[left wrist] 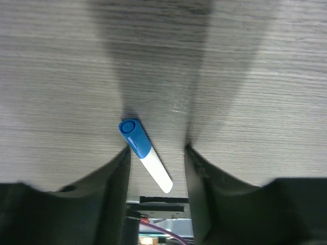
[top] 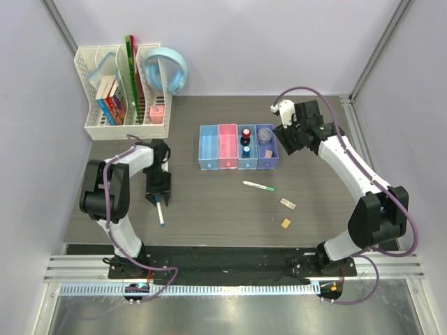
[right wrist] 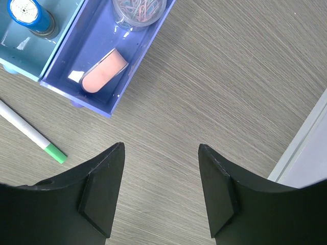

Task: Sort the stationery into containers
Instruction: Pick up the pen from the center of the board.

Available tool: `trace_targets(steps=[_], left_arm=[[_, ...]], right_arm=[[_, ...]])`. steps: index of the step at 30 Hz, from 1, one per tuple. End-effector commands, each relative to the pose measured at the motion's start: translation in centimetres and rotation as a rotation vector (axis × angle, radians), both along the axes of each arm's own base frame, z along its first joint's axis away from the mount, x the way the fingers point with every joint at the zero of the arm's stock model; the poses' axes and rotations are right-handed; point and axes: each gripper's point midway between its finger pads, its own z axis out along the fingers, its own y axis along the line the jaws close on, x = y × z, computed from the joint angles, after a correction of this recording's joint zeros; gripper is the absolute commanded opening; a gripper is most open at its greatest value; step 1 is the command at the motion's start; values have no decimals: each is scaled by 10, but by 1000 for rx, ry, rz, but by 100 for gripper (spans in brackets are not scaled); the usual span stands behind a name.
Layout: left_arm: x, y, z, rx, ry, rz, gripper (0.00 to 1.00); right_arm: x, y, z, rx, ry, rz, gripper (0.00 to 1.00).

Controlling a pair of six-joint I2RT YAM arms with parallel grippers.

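Note:
A white marker with a blue cap (top: 160,211) (left wrist: 145,153) lies on the table at the left. My left gripper (top: 158,198) (left wrist: 157,148) is down over it. Its fingers straddle the marker: the cap is against the left finger, and a gap shows on the other side. The row of containers (top: 237,146) stands mid-table, coloured blue, pink, blue and purple. The purple bin (right wrist: 92,46) holds a pink eraser (right wrist: 104,70). A thin white pen with a green tip (top: 258,186) (right wrist: 30,133) and two small erasers (top: 288,203) (top: 286,222) lie loose. My right gripper (top: 285,142) (right wrist: 161,145) hovers open and empty beside the purple bin.
A white mesh file organizer (top: 126,98) with books and a green ruler stands at the back left, with light-blue headphones (top: 167,70) beside it. A jar of paper clips (right wrist: 139,9) sits in the purple bin. The second blue bin (top: 246,145) holds small bottles. A wall rail runs at the right.

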Motion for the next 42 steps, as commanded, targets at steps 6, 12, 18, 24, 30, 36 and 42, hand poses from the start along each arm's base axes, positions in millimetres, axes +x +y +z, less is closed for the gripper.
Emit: trace_targets(steps=[6,12,18,24,30,36,42], left_arm=[[3,-16,-20,-80,6,19,17],[9,-19,-15,-103,-10,-11,0],[24,-21,-2,-117,-73,-51,0],[64,-36,38,-183,-231,-70,0],[116,-59,92,-270,-376,-77,0],[163,-97,128,-400,-474,-87,0],[204,-151,139,-505,-535,-142,0]], right_arm=[[6,7,19,42,-41,0,65],[5,9,21,50,-45,-1,65],[5,9,22,51,-47,-1,65],[7,9,20,47,-41,-4,65],[6,11,12,48,-22,-7,65],[6,11,4,42,-6,-15,65],[7,15,-13,43,29,-17,65]])
